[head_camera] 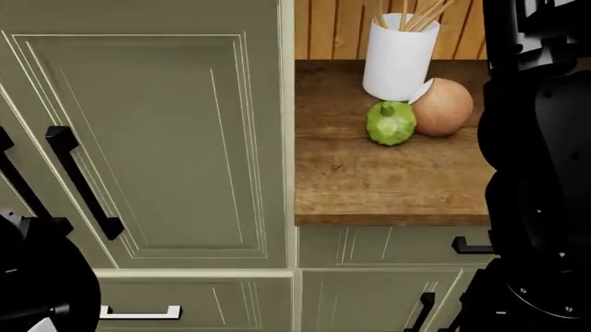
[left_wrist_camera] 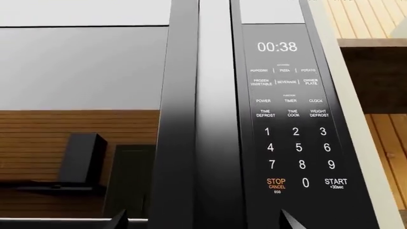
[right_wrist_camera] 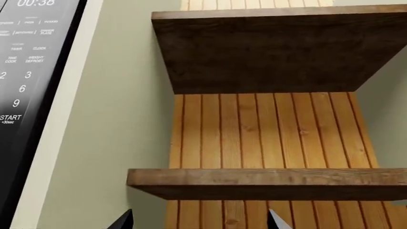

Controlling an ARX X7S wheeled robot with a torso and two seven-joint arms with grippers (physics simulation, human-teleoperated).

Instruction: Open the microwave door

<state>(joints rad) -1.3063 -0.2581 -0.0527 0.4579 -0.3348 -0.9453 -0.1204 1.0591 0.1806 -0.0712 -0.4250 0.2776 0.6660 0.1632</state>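
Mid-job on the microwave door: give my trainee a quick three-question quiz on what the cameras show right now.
1. True or false: the microwave door is already swung wide open.
2. What time does the display read?
3. On the wooden counter, what lies beside the white holder? A) two mugs B) a green vegetable and an onion C) a plate

Key: 1 false; 2 00:38; 3 B.
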